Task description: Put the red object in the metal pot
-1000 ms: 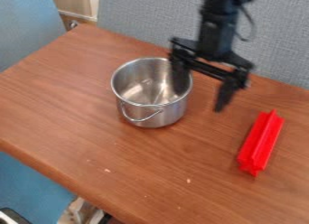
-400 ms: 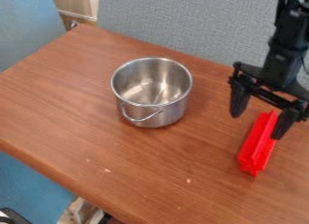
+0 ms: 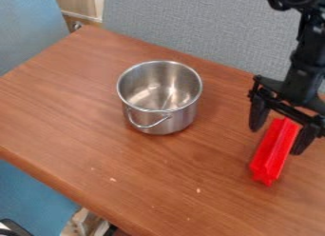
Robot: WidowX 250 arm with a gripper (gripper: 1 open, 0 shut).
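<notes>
The red object (image 3: 275, 150) is a ridged red bar lying flat near the table's right edge, its long side running toward the camera. My gripper (image 3: 283, 124) points straight down over the bar's far end, open, with one dark finger (image 3: 258, 116) to the left of the bar and the other to its right. The upper end of the bar is partly hidden behind the fingers. The metal pot (image 3: 160, 95) stands upright and empty at the table's middle, left of the gripper, its thin wire handle resting against its front side.
The brown wooden table (image 3: 76, 107) ends in a front edge running diagonally at lower left. A blue-grey wall stands behind the table. A beige boxy object (image 3: 82, 4) sits off the table at the top left.
My gripper has moved right from beside the pot to above the red bar and has come lower, so its open fingers now straddle the bar's far end. Pot and bar have not moved.
</notes>
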